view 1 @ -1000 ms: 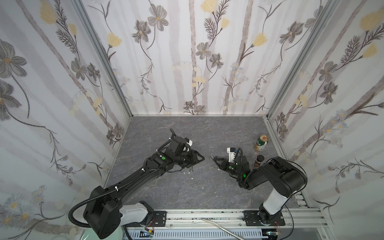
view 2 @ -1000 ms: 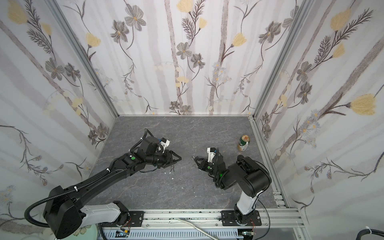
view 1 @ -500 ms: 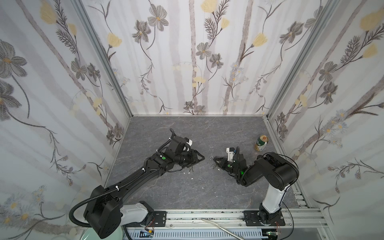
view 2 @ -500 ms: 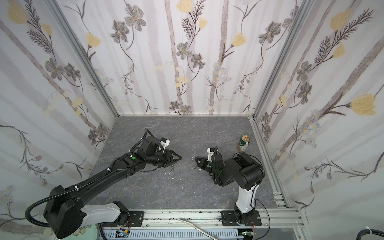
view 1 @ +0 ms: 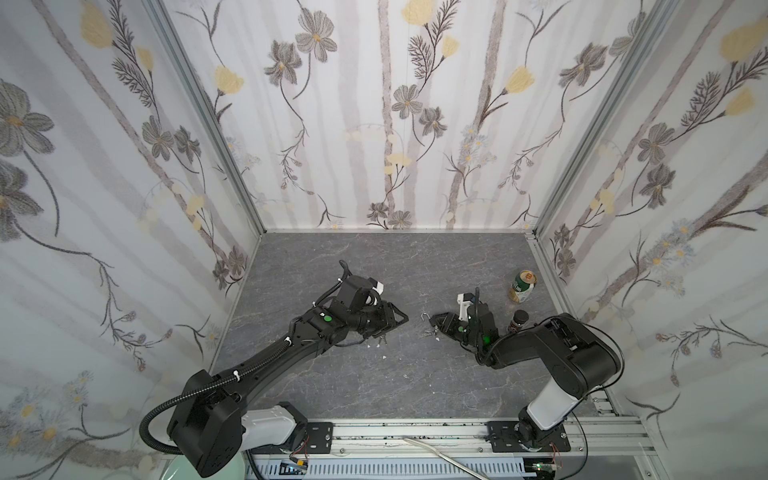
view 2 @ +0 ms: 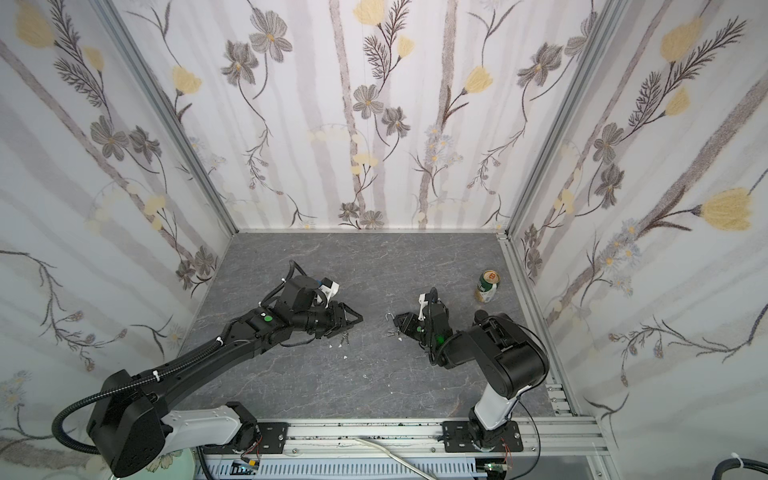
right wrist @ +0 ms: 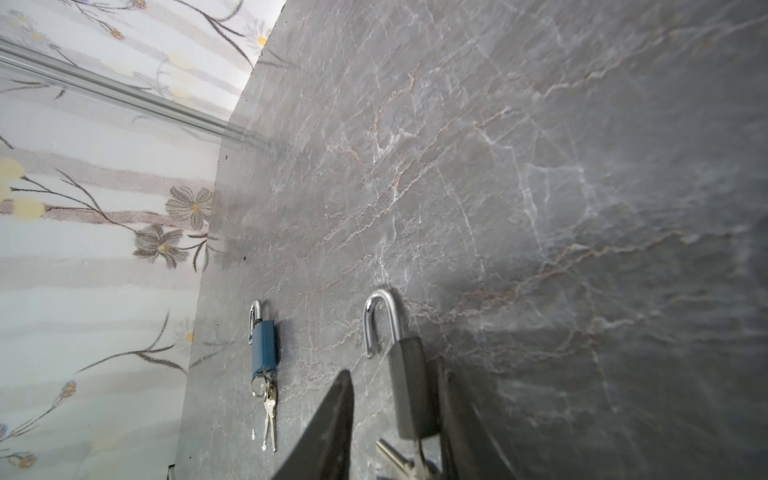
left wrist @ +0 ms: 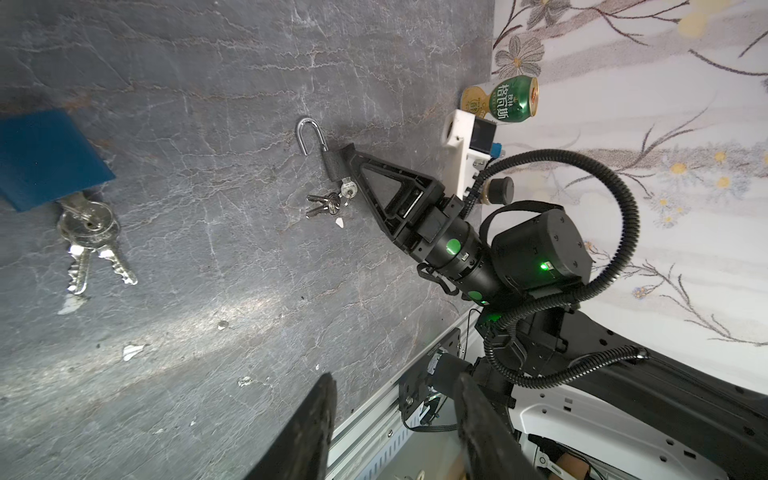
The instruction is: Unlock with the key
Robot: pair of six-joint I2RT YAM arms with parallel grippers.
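The grey padlock (right wrist: 409, 390) lay on the worktop (view 1: 374, 270) toward 3 o'clock of its middle. Its shackle (right wrist: 368, 328) pointed to about 11 o'clock with one leg out of the body, so it looked already sprung. The right claw (view 1: 436, 321) sat around the body with its fingers apart. One finger was close against the body and the other stood clear of it, so nothing was clamped. The left claw (left wrist: 395, 378), toward 9 o'clock, was also apart and empty.

The padlock was probably dense for its size, rigid and smooth-sided, so likely to slip or pivot under a light pinch. Its flat faces at mid-body looked the best hold, leaving the keyway end free. The key (left wrist: 347, 190) would want pinching by its flat head, and the spare keys (left wrist: 326, 204) hung loose on the ring and would swing.

Both wrist views showed the key seated in the keyway. The right wrist view alone showed the gap beside the body, and the whole blue padlock (right wrist: 263, 347). Both top views hid that padlock under the left claw and showed only its key bunch (view 1: 380, 341).
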